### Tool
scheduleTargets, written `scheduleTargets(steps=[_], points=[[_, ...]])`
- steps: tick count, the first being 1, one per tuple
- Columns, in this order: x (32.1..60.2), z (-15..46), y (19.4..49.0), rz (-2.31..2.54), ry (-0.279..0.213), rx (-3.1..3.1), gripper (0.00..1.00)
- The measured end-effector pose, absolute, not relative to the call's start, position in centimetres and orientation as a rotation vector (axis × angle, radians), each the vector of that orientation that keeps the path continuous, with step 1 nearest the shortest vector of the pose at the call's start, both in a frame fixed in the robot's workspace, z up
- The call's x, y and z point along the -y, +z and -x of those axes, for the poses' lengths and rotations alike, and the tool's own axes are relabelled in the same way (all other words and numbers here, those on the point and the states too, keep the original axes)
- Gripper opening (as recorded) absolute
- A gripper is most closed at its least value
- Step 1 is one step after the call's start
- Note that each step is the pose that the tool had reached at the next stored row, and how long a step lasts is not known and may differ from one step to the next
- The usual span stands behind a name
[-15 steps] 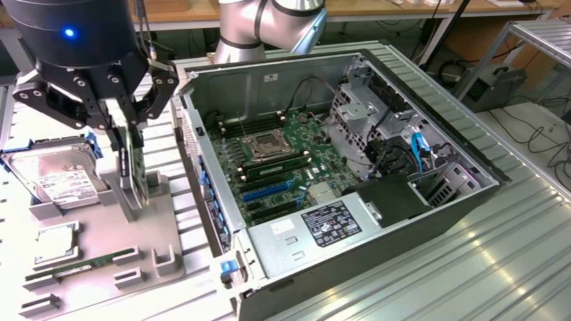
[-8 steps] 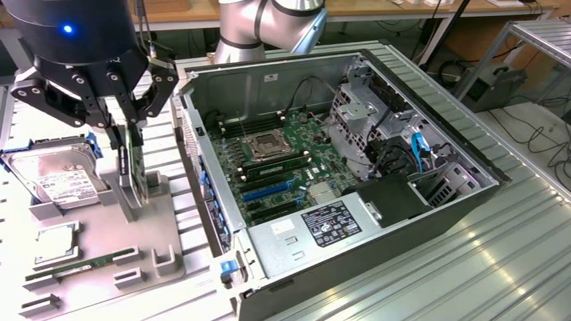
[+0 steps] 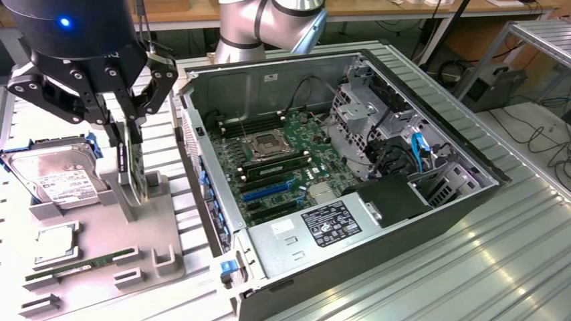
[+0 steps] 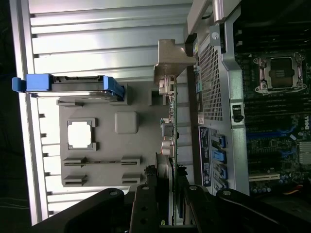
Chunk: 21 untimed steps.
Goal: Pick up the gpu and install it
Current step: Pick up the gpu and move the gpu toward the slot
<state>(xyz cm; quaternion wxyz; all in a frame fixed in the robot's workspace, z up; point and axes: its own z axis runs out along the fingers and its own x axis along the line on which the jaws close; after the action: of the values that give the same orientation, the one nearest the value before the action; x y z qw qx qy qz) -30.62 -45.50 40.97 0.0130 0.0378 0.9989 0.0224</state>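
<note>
Open case (image 3: 259, 80) just beside the tray (image 3: 103, 231), on the exterior view's right; gripper (image 3: 127, 137) above the tray, fingers pinched on the gpu (image 3: 134, 180) standing upright in the tray; hard drive (image 3: 58, 177), CPU (image 3: 58, 244) and RAM (image 3: 80, 265) on the tray.

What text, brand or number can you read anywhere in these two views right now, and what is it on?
"DELL" can be read on the motherboard inside the case.
power supply label: white print on black, too small to read.
hard drive label: white with dark print, blurred.
rear-panel sticker: dark with pale print, too small to read.
</note>
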Motion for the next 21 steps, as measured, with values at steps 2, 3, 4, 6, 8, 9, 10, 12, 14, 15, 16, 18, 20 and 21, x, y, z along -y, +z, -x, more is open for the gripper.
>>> scheduleTargets(steps=[2, 3, 4, 6, 8, 9, 10, 12, 14, 15, 16, 18, 20, 21], points=[[45.5, 30.6, 41.1, -0.118, 0.070, -3.112, 0.26], [45.5, 30.6, 41.1, -0.118, 0.070, -3.112, 0.26], [45.5, 30.6, 41.2, -0.118, 0.070, -3.112, 0.26], [45.5, 30.6, 41.3, -0.118, 0.070, -3.112, 0.26], [45.5, 30.6, 41.4, -0.118, 0.070, -3.112, 0.26], [45.5, 30.6, 41.4, -0.118, 0.070, -3.112, 0.26], [45.5, 30.6, 41.5, -0.118, 0.070, -3.113, 0.26], [45.5, 30.6, 41.6, -0.118, 0.070, -3.112, 0.26], [45.5, 30.6, 41.7, -0.118, 0.070, -3.112, 0.26], [45.5, 30.6, 41.8, -0.118, 0.070, -3.112, 0.26], [45.5, 30.6, 41.8, -0.118, 0.070, -3.112, 0.26], [45.5, 30.6, 41.9, -0.118, 0.070, -3.112, 0.26], [45.5, 30.6, 42.0, -0.118, 0.070, -3.112, 0.26], [45.5, 30.6, 42.1, -0.118, 0.070, -3.112, 0.26]])
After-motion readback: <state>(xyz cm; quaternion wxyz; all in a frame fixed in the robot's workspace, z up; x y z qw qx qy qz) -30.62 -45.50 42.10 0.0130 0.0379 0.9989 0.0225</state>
